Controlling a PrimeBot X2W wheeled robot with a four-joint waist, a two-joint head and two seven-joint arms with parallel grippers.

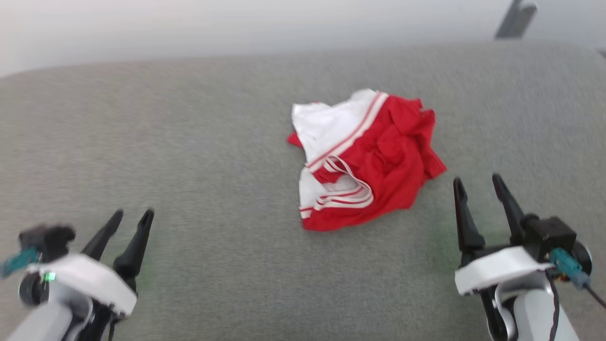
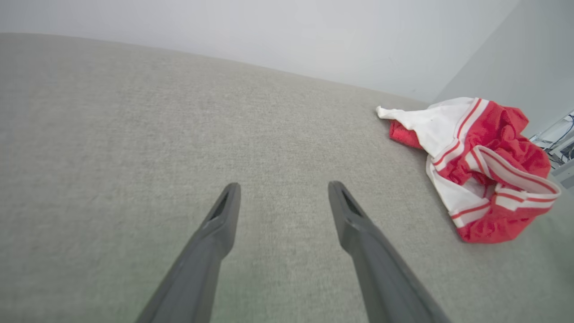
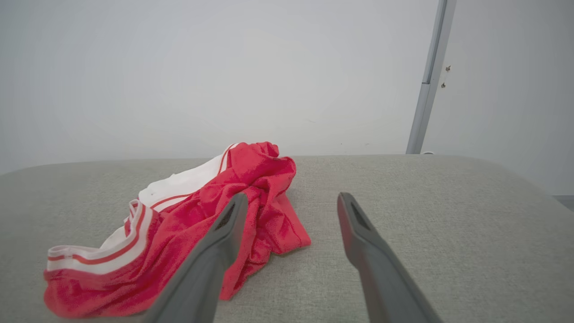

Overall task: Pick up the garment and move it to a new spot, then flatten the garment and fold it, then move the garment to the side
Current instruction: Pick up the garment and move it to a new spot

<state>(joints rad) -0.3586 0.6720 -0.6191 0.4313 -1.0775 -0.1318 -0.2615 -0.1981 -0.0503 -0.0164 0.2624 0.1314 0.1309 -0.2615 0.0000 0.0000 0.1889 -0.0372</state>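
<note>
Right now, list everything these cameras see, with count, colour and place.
garment: one, red with white panels and striped trim, crumpled on the surface, right of centre in the head view
fabric surface: one, grey, beneath the garment
wall: one, pale, behind the surface
post: one, grey, upright by the wall, right wrist view
left gripper: one, dark fingers, open, lower left, well clear of the garment
right gripper: one, dark fingers, open, lower right, near the garment, empty
</note>
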